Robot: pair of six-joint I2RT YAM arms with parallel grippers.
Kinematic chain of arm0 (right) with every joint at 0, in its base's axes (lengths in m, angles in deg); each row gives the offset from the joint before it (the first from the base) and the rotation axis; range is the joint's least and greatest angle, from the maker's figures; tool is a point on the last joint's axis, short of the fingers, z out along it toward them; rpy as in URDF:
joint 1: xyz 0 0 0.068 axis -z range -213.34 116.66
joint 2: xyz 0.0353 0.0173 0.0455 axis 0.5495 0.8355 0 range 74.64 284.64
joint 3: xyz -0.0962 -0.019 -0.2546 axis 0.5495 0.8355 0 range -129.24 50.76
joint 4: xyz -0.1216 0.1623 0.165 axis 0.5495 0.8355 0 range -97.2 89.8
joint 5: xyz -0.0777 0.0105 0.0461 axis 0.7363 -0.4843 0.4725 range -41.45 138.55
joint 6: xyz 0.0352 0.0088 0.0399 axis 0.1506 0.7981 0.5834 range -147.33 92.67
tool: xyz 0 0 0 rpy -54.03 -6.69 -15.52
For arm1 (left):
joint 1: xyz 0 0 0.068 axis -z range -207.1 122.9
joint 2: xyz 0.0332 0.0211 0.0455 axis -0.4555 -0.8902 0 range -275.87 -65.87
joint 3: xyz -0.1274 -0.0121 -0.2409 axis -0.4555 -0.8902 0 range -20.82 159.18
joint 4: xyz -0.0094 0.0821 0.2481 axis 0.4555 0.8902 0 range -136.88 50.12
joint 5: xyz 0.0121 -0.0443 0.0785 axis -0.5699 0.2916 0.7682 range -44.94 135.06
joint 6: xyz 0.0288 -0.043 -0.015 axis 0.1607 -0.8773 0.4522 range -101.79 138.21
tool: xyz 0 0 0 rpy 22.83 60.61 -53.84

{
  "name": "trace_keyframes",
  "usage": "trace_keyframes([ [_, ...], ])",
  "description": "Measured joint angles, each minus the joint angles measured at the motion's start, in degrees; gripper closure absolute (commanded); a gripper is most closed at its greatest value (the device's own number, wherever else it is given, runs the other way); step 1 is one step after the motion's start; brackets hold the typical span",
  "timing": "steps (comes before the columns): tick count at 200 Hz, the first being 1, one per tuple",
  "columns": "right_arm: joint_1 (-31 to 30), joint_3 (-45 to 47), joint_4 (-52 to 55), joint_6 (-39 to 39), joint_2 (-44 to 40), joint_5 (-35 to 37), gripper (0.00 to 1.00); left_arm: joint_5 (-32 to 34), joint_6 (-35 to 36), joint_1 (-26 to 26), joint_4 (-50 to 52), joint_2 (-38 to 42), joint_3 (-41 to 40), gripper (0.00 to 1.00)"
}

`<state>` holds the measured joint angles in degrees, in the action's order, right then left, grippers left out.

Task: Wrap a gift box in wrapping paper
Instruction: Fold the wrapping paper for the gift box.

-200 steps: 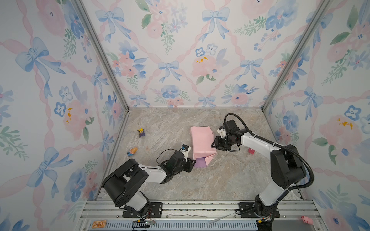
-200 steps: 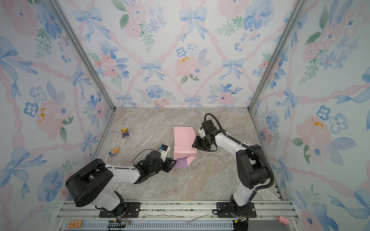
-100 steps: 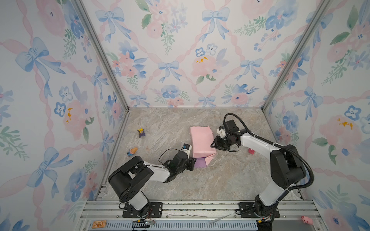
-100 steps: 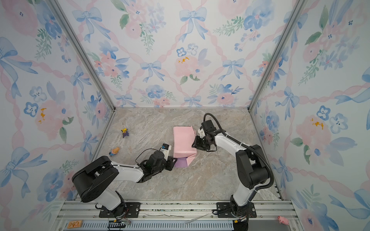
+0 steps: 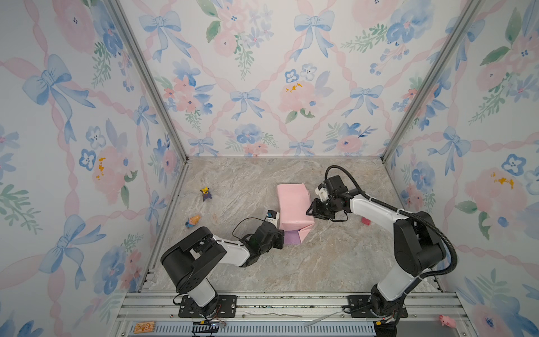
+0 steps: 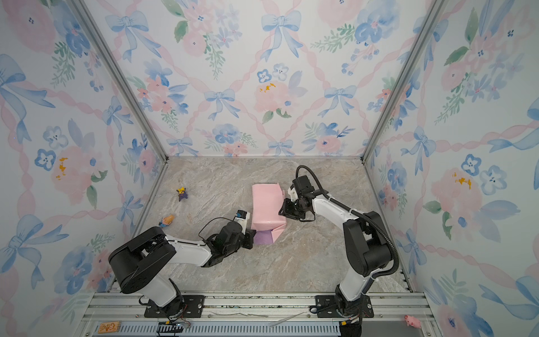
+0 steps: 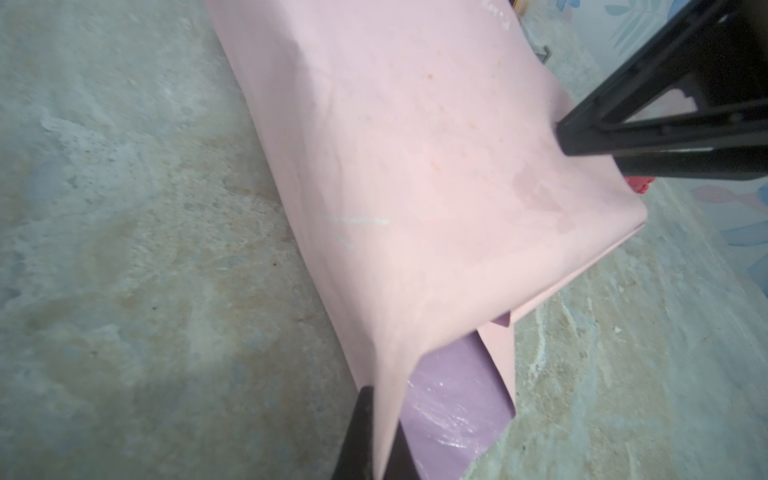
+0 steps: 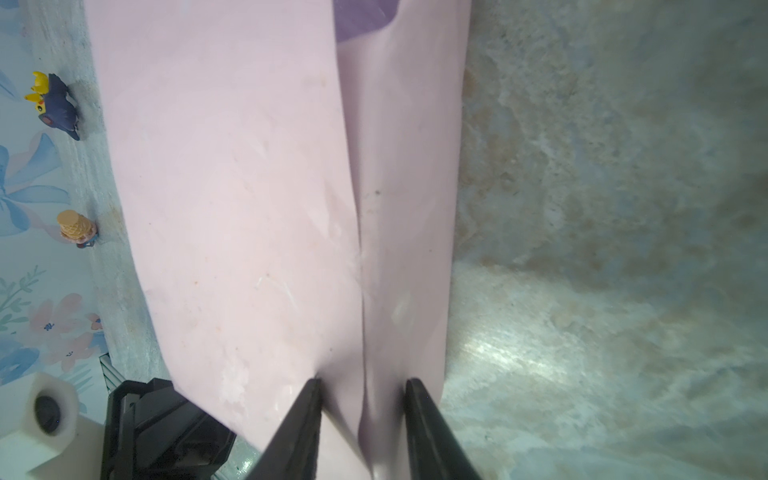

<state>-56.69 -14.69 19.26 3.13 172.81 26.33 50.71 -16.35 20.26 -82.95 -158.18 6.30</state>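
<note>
The wrapping paper lies folded into a long parcel on the stone floor, pale pink side out. A lilac flap shows at its near end. The gift box is hidden under the paper. My left gripper is at the parcel's near left corner, shut on the pink paper edge. My right gripper is at the parcel's right side. Its fingers press on either side of a raised paper fold.
A purple-and-yellow toy and an orange cone toy lie near the left wall. A small red block sits just in front of the right forearm. A pink pig lies on the front rail. Patterned walls enclose three sides.
My left gripper moved in to the parcel's near left corner and closed on the paper edge. The right gripper kept its hold and place.
</note>
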Motion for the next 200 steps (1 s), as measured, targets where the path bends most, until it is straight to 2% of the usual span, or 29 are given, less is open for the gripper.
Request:
trace_keyframes([
  [28, 0.0, 0.07, -0.11, 0.02, -0.02, 0.07, 0.64, 0.17, -0.02, 0.26, 0.26, 0.0, 0.35, 1.0],
  [62, -0.02, 0.24, -0.22, 0.0, -0.24, 0.15, 0.64, 0.61, -0.22, 0.33, 1.44, 1.68, 0.39, 0.74],
  [100, -0.07, 0.24, -0.22, -0.02, -0.28, 0.24, 0.64, 3.69, -0.44, 0.33, 4.52, 12.33, -1.09, 0.66],
  [116, -0.07, 0.24, -0.2, -0.02, -0.31, 0.35, 0.64, 5.84, -0.61, 0.31, 6.69, 17.44, -2.27, 0.66],
  [143, -0.07, 0.24, -0.17, -0.04, -0.31, 0.35, 0.64, 8.2, -1.25, -0.2, 10.86, 21.57, -3.63, 0.76],
  [172, -0.07, 0.24, -0.17, -0.04, -0.31, 0.35, 0.64, 8.44, -1.92, -1.27, 14.14, 20.24, -4.24, 0.82],
  [200, -0.07, 0.24, -0.17, -0.04, -0.33, 0.35, 0.65, 6.43, -1.88, -1.27, 15.1, 15.06, -3.72, 0.86],
])
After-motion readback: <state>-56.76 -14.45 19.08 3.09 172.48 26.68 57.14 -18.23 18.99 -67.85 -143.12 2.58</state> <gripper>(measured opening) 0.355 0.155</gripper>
